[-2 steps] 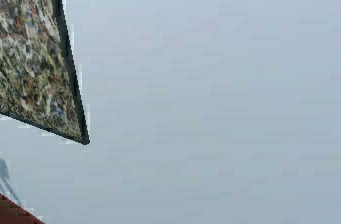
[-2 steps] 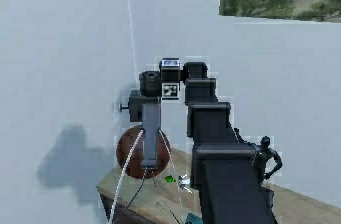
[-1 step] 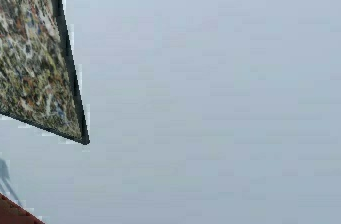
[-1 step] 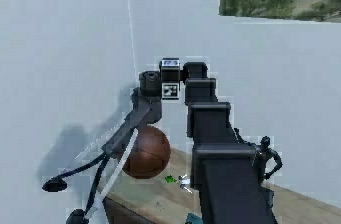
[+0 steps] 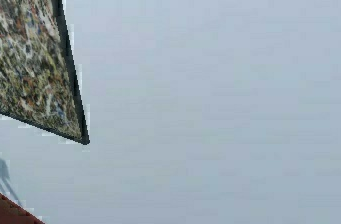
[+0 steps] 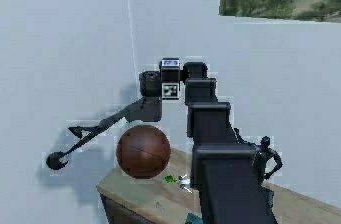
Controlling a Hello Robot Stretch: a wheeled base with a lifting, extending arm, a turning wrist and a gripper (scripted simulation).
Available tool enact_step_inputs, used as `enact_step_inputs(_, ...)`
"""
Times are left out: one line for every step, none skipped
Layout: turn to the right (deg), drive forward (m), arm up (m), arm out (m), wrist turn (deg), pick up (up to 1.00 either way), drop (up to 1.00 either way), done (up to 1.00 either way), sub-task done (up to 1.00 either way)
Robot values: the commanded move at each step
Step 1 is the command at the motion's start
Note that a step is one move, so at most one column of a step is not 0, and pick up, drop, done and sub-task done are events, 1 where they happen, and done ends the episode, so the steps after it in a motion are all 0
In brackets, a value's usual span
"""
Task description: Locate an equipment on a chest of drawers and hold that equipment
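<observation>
Ball (image 6: 143,150): brown basketball on the wooden chest of drawers (image 6: 123,188), near its left end.
Gripper (image 6: 75,143): close by the ball; fingers' state and any hold cannot be told.
Statue (image 6: 268,158): small, dark, right of the arm (image 6: 213,150).
Painting (image 5: 28,60): far wall, left.
</observation>
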Motion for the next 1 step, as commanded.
enact_step_inputs(0.0,0.0,0.0,0.0,45.0,0.0,0.0,0.0,0.0)
